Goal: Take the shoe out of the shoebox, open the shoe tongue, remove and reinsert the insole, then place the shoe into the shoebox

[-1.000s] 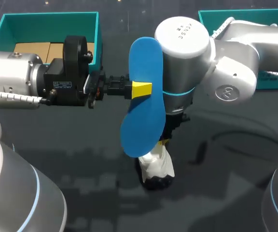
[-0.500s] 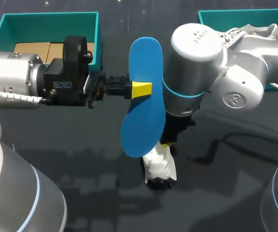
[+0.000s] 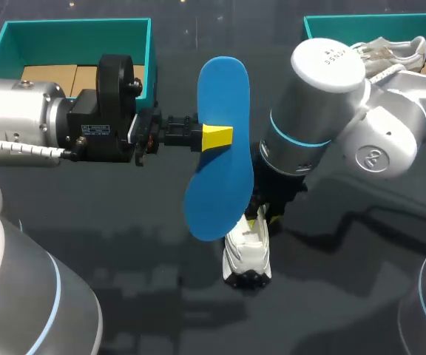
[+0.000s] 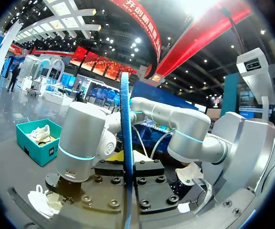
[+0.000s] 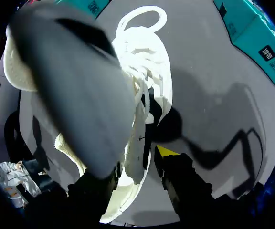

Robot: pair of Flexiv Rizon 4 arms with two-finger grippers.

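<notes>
Head view shows the left gripper point(image 3: 217, 137) clenched on the blue insole point(image 3: 224, 89): one yellow tip lies flat on the near face and the other finger is hidden behind it. The insole stands on edge above the dark table point(image 3: 124, 222), its long axis running from twelve to six o'clock. The left wrist view shows the insole edge-on, rising as a thin blue line out from between that gripper's fingers. From the insole, the right gripper point(image 3: 263, 216) sits toward five o'clock, pointing down from the right arm point(image 3: 324, 111), and it is opening around the white shoe's upper. The shoe rests on the table below the gripper with its dark sole turned toward six o'clock. In the right wrist view a strip of the shoe's white upper runs between the fingers point(image 5: 166, 151), with the laces looped out ahead of them. Farther out, a teal shoebox point(image 3: 149, 55) with brown cardboard point(image 3: 50, 74) inside stands at ten o'clock on the table. A second teal shoebox point(image 3: 316, 24) at one o'clock holds another pale shoe point(image 3: 398, 50).
</notes>
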